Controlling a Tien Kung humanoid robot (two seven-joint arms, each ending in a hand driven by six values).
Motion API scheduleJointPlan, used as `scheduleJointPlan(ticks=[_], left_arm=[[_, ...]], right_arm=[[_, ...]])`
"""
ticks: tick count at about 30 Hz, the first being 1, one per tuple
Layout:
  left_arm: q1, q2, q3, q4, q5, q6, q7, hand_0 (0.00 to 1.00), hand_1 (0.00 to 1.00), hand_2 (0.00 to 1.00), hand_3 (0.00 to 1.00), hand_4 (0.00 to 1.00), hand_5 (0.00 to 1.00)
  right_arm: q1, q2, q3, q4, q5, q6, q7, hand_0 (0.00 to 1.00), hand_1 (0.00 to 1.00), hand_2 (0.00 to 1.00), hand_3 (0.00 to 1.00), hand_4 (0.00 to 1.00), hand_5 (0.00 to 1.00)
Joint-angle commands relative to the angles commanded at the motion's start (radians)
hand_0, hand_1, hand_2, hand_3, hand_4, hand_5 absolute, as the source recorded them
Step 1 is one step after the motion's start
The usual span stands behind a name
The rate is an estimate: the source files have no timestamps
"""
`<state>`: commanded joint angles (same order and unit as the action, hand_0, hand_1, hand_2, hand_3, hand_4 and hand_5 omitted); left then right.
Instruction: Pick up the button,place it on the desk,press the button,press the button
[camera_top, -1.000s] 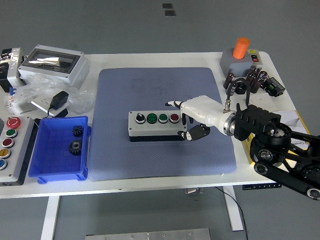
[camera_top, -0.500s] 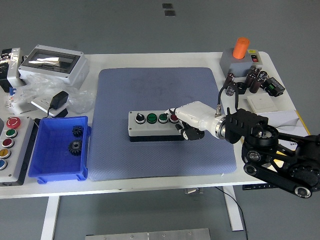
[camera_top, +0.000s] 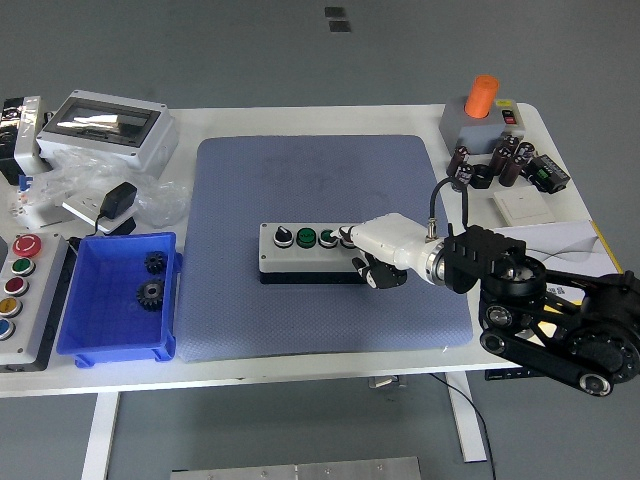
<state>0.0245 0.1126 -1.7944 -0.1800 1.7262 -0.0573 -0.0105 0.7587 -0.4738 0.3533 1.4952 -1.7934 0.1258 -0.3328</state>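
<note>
One hand works here: the right hand (camera_top: 383, 245) reaches in from the right of the button box (camera_top: 308, 252), which lies flat on the blue mat (camera_top: 320, 180) with its long axis running left to right. Along that axis sit a black knob at the left end, then two green buttons (camera_top: 317, 238), with the rightmost position covered by the hand. A white finger (camera_top: 352, 235) lies over that right end, so the button beneath cannot be seen; the other fingers are curled dark below the palm, just off the box's right end, holding nothing. Contact looks likely, though whether the button is actually pushed in cannot be told. The coming move seems to turn on this: everything still to be pressed lies leftward along the row from the fingertip. No left hand is in view.
</note>
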Motion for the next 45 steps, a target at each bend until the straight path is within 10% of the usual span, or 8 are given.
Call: scheduleJointPlan(ticks=[6, 15, 16, 18, 22, 27, 28, 45], left_arm=[[0.001, 0.0, -0.001, 0.0, 0.001, 0.0, 0.0, 0.73, 0.735, 0.6, 0.627, 0.518, 0.358], [0.002, 0.0, -0.003, 0.0, 0.003, -0.001, 0.001, 0.73, 0.735, 0.6, 0.626, 0.517, 0.358], [0.002, 0.0, -0.003, 0.0, 0.004, -0.001, 0.001, 0.73, 0.734, 0.6, 0.626, 0.516, 0.359], [0.002, 0.0, -0.005, 0.0, 0.006, -0.001, 0.002, 0.73, 0.734, 0.6, 0.626, 0.516, 0.359], [0.0, 0.0, -0.005, 0.0, 0.006, -0.002, 0.002, 0.73, 0.734, 0.599, 0.626, 0.515, 0.361], [-0.002, 0.0, -0.004, 0.0, 0.007, -0.003, 0.002, 0.73, 0.734, 0.599, 0.626, 0.515, 0.361], [-0.002, 0.0, -0.004, 0.0, 0.007, -0.003, 0.003, 0.73, 0.734, 0.599, 0.625, 0.515, 0.359], [-0.004, 0.0, -0.01, 0.0, 0.015, -0.005, 0.004, 0.73, 0.733, 0.598, 0.624, 0.512, 0.357]], right_arm=[[-0.005, -0.006, 0.018, 0.014, 0.017, -0.026, 0.026, 0.301, 0.271, 0.216, 0.846, 0.224, 0.002], [-0.024, -0.032, 0.167, 0.08, 0.116, -0.204, 0.152, 0.3, 0.266, 0.213, 0.84, 0.222, 0.002], [-0.025, -0.033, 0.181, 0.081, 0.124, -0.228, 0.164, 0.219, 0.236, 0.22, 0.781, 0.554, 0.111], [-0.023, -0.028, 0.193, 0.07, 0.12, -0.26, 0.172, 0.219, 0.236, 0.22, 0.781, 0.554, 0.111], [-0.011, -0.003, 0.183, 0.024, 0.064, -0.223, 0.141, 0.213, 0.269, 0.309, 0.739, 0.755, 0.242], [0.006, 0.041, 0.154, -0.038, -0.035, -0.159, 0.091, 0.213, 0.269, 0.309, 0.739, 0.755, 0.242], [0.009, 0.049, 0.149, -0.048, -0.053, -0.147, 0.08, 0.829, 0.925, 0.998, 0.998, 0.998, 0.472], [0.029, 0.109, 0.092, -0.103, -0.02, -0.079, 0.034, 0.998, 0.998, 0.998, 0.998, 0.998, 0.504]])
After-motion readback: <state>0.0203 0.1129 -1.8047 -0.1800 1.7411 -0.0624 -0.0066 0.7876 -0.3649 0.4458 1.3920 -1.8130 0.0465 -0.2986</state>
